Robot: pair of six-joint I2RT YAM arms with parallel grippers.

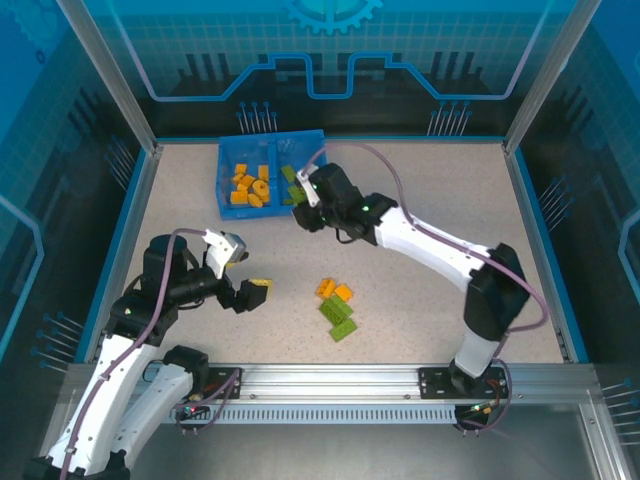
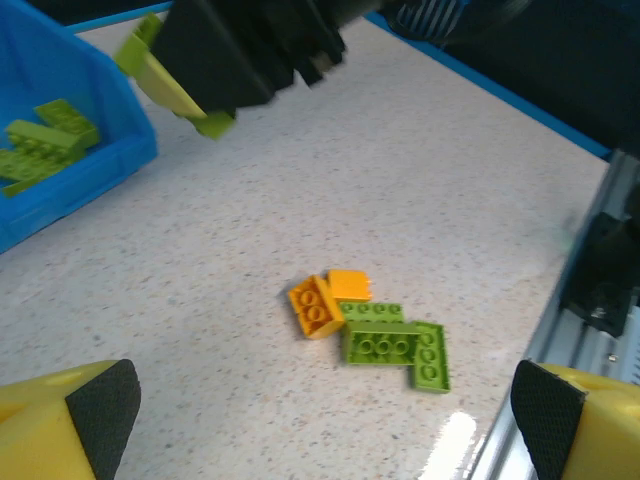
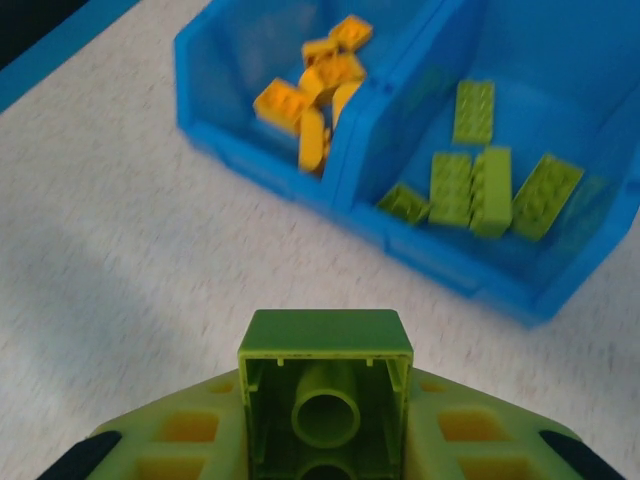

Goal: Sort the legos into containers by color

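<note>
The blue tray [image 1: 222,178] stands at the back with its two containers side by side. Orange legos [image 1: 250,186] lie in the left one and green legos [image 1: 293,181] in the right one. My right gripper [image 1: 303,211] hovers just in front of the tray [image 3: 245,150], shut on a light green brick [image 3: 325,385] with its hollow underside facing the camera. Two orange bricks [image 2: 322,300] and three green bricks [image 2: 395,343] lie in a cluster [image 1: 336,306] on the table. My left gripper [image 1: 250,290] is open and empty, left of that cluster, its fingertips [image 2: 100,405] wide apart.
A metal rail [image 1: 330,380] runs along the near edge, right of the loose bricks in the left wrist view. Blue walls [image 1: 140,190] border the speckled table. The right arm [image 1: 430,245] stretches across the middle right.
</note>
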